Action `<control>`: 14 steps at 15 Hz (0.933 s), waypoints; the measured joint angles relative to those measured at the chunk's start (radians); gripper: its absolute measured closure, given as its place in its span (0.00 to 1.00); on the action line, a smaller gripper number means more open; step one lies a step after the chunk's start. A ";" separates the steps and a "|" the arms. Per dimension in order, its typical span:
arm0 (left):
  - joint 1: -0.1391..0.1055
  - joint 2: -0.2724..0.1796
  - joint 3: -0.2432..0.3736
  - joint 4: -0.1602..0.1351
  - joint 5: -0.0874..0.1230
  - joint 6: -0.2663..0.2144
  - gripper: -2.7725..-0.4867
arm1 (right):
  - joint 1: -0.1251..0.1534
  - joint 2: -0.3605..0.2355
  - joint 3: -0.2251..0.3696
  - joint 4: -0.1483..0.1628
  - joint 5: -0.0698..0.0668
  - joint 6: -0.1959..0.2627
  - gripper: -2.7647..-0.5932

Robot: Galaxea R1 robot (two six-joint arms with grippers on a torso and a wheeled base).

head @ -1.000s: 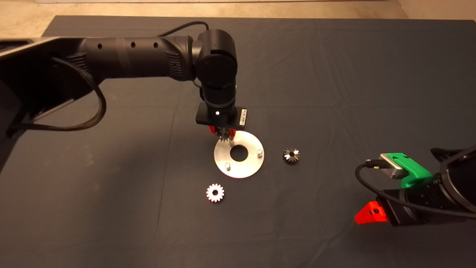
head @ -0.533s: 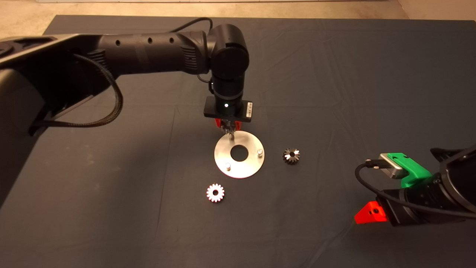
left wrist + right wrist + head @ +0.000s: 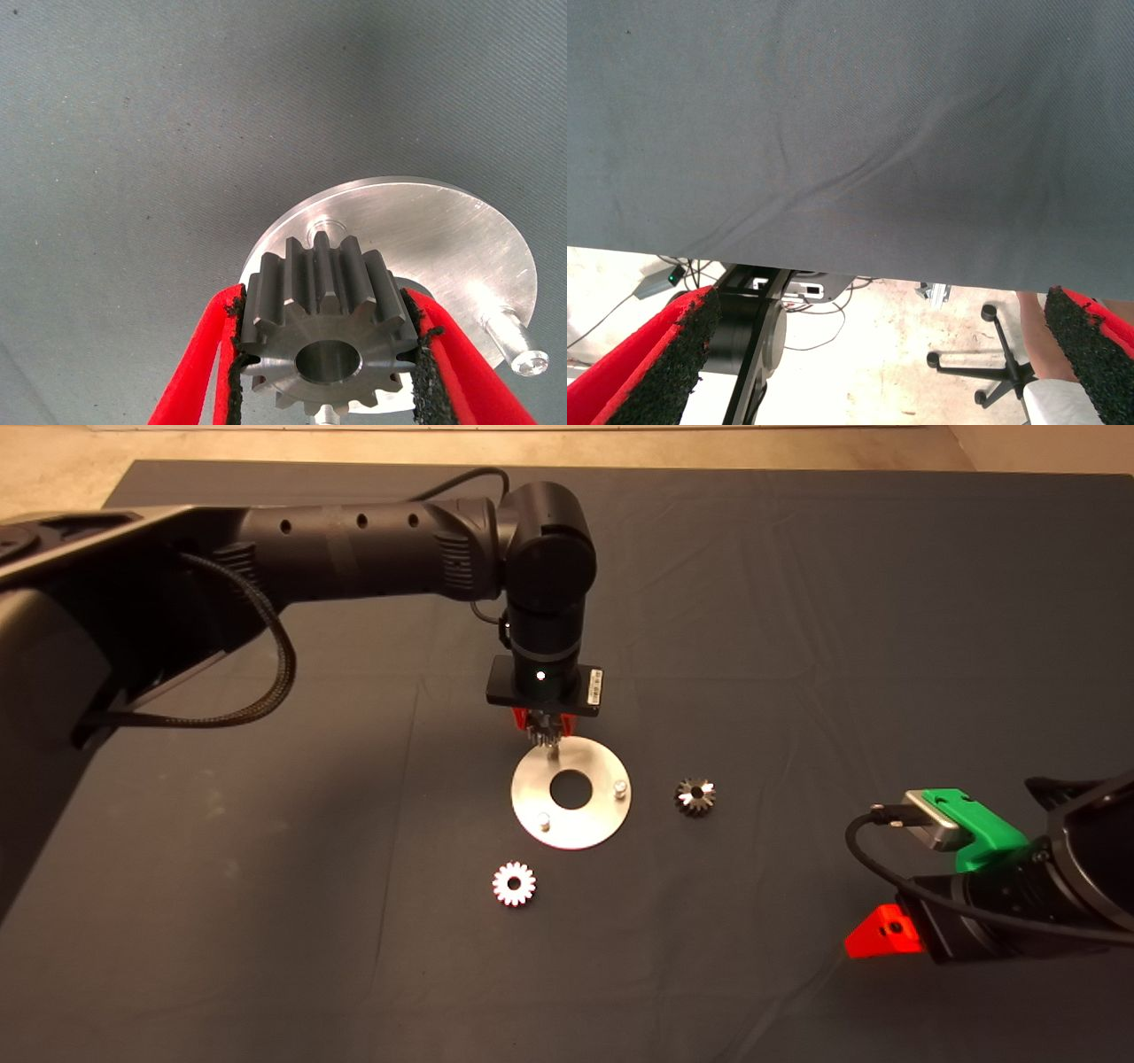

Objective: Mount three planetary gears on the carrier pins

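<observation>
Steel gear sat clamped in left gripper, hovering over the far pin on the plate. Risk: bore off-centre, jamming or tilting. Two gears lay on the mat. Right gripper was parked, fingers wide.

Head cam: high above the mat, angled down, wide, both arms in frame. Left wrist cam: on the left arm, very close, facing down past the left gripper at the held gear and round plate (same plate mid-frame in head view). Right wrist cam: low, looks across the mat's edge to the floor beyond; shares mat and the right gripper's red fingers with the head view.
</observation>
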 joint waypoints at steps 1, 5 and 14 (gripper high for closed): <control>0.000 0.000 0.000 0.000 0.000 0.003 0.79 | 0.000 0.000 0.000 0.000 0.000 0.000 0.02; 0.009 0.000 -0.029 -0.003 0.001 0.027 0.79 | 0.000 0.000 0.000 0.000 0.000 0.000 0.02; 0.023 0.003 -0.031 -0.003 0.000 0.030 0.79 | 0.000 0.000 0.000 0.000 0.000 0.000 0.02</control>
